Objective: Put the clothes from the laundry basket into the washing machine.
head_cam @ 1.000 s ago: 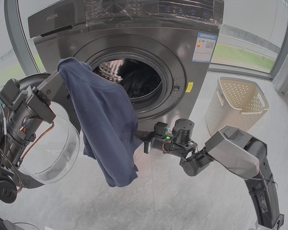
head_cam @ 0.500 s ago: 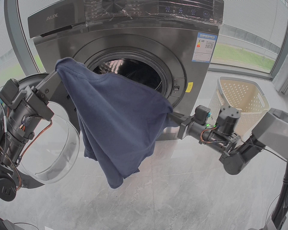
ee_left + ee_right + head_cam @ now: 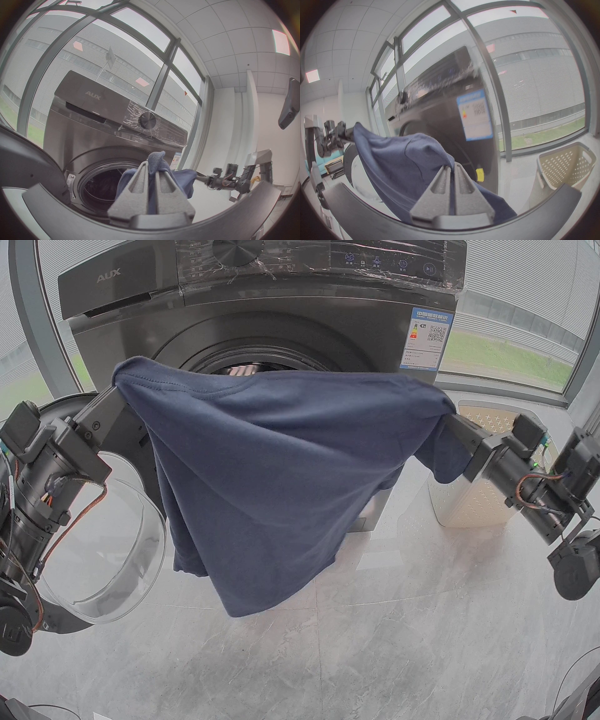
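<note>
**Mid-air spread of a dark blue knit T-shirt (image 3: 275, 459) before the washer**

Far left: round clear glass door (image 3: 106, 552), swung open and low beside the left arm.

Left: left tool (image 3: 119, 393), shut tight on one upper corner of the T-shirt. In the left wrist view, a tuft of cloth bunched above the closed fingertips (image 3: 145, 170).

Centre: T-shirt hung as a wide sheet from a taut upper edge, lower hem clear of the pale grey stone-tiled floor (image 3: 375, 646). Behind it, the grey metal front-loading washing machine (image 3: 387, 346), its drum opening almost wholly screened by the cloth, with only a sliver seen above the top edge. Garment outside the drum, in front of the opening.

Right: right tool (image 3: 453, 421), clamped shut on the opposite upper corner, a short fold drooping just below the grip.

Far right: beige perforated plastic laundry basket (image 3: 462, 505), standing on the floor beside the machine, partly hidden behind the right tool and the drooping fold.
</note>
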You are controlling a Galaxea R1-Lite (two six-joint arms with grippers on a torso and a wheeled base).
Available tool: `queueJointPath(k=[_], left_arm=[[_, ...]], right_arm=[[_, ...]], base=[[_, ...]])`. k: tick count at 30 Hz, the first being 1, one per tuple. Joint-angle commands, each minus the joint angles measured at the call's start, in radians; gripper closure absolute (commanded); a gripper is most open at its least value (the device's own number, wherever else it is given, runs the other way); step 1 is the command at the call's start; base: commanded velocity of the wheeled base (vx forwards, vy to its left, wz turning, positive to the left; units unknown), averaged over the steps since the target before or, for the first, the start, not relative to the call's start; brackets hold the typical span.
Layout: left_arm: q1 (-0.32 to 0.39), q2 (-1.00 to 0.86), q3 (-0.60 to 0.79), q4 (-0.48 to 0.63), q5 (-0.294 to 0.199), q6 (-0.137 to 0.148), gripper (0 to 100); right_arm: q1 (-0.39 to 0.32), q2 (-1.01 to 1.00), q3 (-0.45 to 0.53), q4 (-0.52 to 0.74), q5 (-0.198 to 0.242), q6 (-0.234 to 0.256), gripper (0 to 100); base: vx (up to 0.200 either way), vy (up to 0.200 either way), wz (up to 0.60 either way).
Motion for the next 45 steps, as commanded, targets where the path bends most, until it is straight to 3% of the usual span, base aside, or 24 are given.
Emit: queueJointPath(k=[1, 6, 11, 15, 21, 45], left_arm=[[-0.006, -0.002, -0.028, 0.042, 0.035, -0.001, 100], [-0.006, -0.017, -0.066, 0.126, 0.082, 0.002, 100], [-0.006, -0.047, -0.075, 0.185, 0.087, 0.009, 100], [-0.006, -0.05, -0.095, 0.201, 0.099, 0.01, 100], [-0.023, -0.05, -0.152, 0.204, 0.16, 0.012, 100], [-0.029, -0.079, -0.176, 0.231, 0.157, 0.012, 100]], right_arm=[[-0.021, -0.158, 0.023, 0.011, -0.03, 0.024, 100], [-0.023, -0.184, 0.0, 0.012, -0.035, 0.023, 100], [-0.023, -0.183, -0.006, 0.011, -0.038, 0.023, 100], [-0.023, -0.184, -0.005, 0.011, -0.038, 0.021, 100], [-0.023, -0.2, 0.012, 0.026, -0.038, 0.015, 100], [-0.012, -0.201, 0.043, 0.026, -0.038, 0.014, 100]], base=[[0.0, 0.0, 0.0], [0.0, 0.0, 0.0], [0.0, 0.0, 0.0], [0.0, 0.0, 0.0], [0.0, 0.0, 0.0], [0.0, 0.0, 0.0]])
